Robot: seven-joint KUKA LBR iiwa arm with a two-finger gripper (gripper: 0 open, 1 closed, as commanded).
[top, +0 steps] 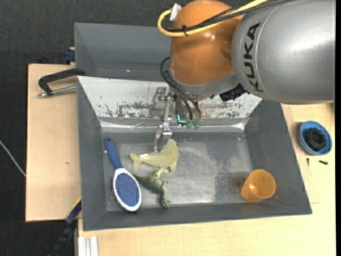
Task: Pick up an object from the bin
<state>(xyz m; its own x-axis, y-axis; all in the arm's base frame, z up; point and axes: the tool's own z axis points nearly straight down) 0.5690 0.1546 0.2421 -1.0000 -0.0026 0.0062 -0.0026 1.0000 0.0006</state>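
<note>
We saw the gripper [164, 137] hanging down into the grey bin [213, 164], close to the far wall. It pointed straight down. We think that was so it could come down on a toy from above.

Its tip was at the far end of a pale yellow toy whale [160, 160] that lay flat in the middle of the bin. It was touching the whale or just above it, and we could not say which. We could not tell how wide the gripper was open. We did not see the whale held in it, so we think the pick was not done yet.

A dark green dinosaur toy [154, 185] lay just beside the whale on the near side, maybe touching it. That could get in the way of a grab. A blue and white brush [126, 188] lay to the left. An orange cup [258, 186] sat alone in the near right corner, well apart from the rest.
</note>
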